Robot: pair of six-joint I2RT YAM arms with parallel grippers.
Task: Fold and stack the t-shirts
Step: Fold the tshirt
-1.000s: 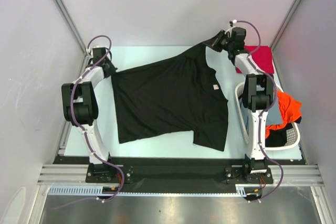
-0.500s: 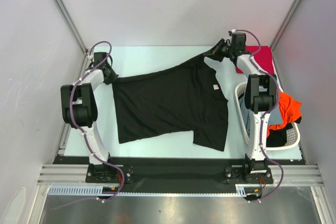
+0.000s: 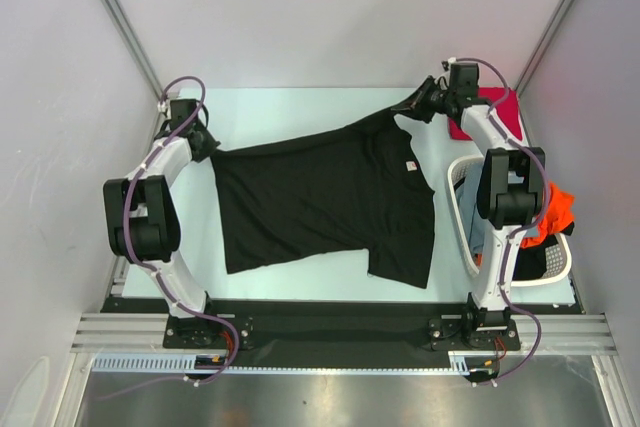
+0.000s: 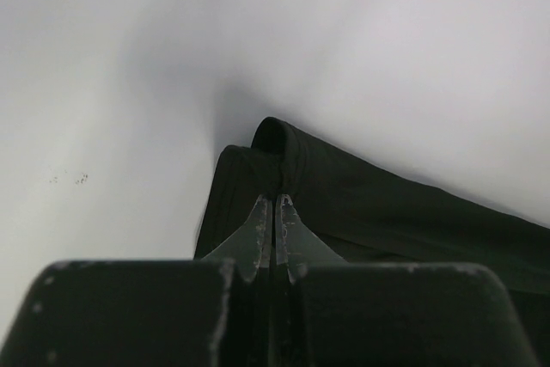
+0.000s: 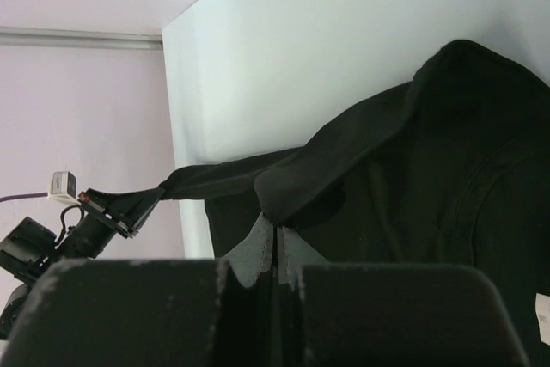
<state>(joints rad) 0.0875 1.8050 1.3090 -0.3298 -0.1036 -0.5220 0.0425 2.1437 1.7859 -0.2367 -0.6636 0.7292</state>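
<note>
Moving back toward the arm bases, left gripper (image 3: 208, 145) at upper left and right gripper (image 3: 425, 103) at upper right are pinching black t-shirt (image 3: 320, 197) taut.

The top view looks down from above and behind the arms over the whole bench (image 3: 300, 107). The wrist views sit tight behind the left hand (image 4: 274, 212) and the right hand (image 5: 276, 242), looking low along the black t-shirt (image 3: 320, 197) that all three share.

2 white arms (image 3: 165, 159) w/ black joints (image 3: 135, 219) & purplish cables (image 3: 186, 80)
</note>
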